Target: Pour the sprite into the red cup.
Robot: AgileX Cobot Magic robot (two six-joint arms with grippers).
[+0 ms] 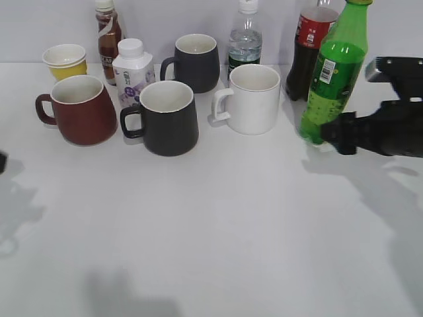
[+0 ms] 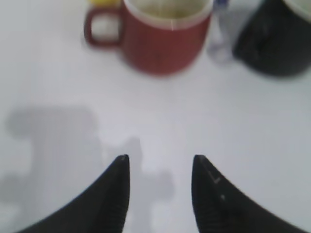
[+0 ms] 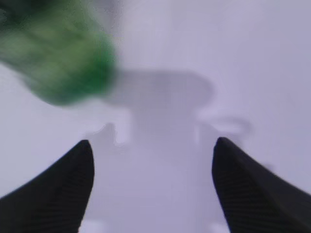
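Observation:
The sprite (image 1: pixel 334 72), a tall green bottle with a green cap, stands upright at the right of the table. My right gripper (image 1: pixel 332 134) is at its base. In the right wrist view the jaws (image 3: pixel 151 145) are wide open with nothing between them, and the sprite (image 3: pixel 58 58) is a green blur up and to the left of them. The red cup (image 1: pixel 82 112) stands upright at the far left, handle to the left. My left gripper (image 2: pixel 160 160) is open and empty above bare table, with the red cup (image 2: pixel 165 43) ahead of it.
Between cup and bottle stand a black mug (image 1: pixel 168 119), a second black mug (image 1: pixel 195 63) and a white mug (image 1: pixel 251 99). At the back are a yellow cup (image 1: pixel 66 61), a white milk bottle (image 1: pixel 132 69), a tea bottle (image 1: pixel 108 33), a water bottle (image 1: pixel 246 39) and a cola bottle (image 1: pixel 309 49).

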